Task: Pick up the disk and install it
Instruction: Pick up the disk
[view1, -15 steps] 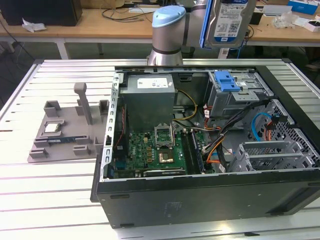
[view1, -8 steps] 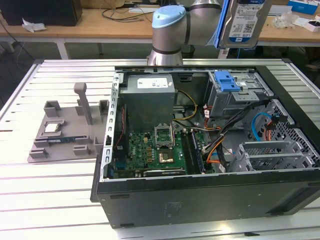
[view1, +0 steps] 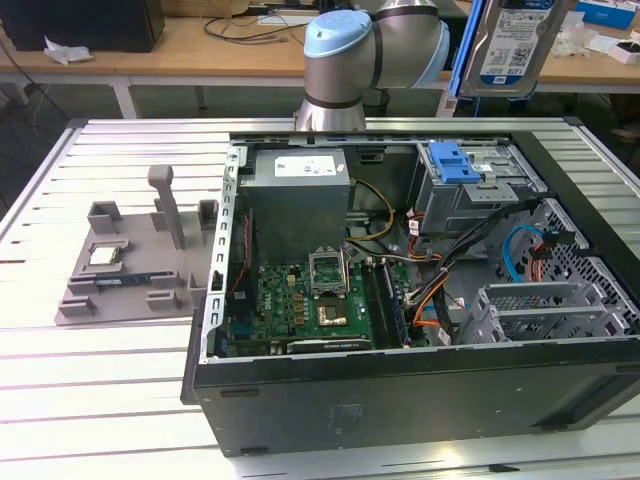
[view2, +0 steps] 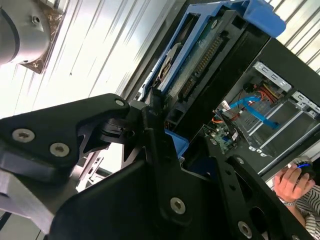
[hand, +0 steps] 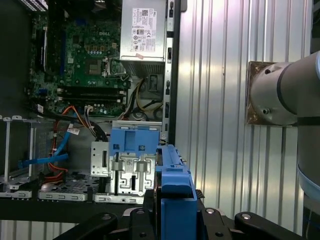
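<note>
The black two-finger gripper (view2: 162, 125) is clamped on the flat rectangular silver disk (view1: 512, 45) in its blue plastic caddy frame, high above the open black computer case (view1: 400, 400). The disk is rigid, likely weighty and shock-sensitive. The frame's edges, seemingly where the fingers bite, suit gripping.

Robotics lab or workshop. Ribbed aluminium worktable (view1: 100, 400); silver-and-blue robot arm (view1: 345, 60); opened black desktop computer case (view1: 400, 390); grey plastic parts fixture (view1: 130, 285); wooden benches (view1: 190, 50) with cables (view1: 235, 25) behind.
</note>
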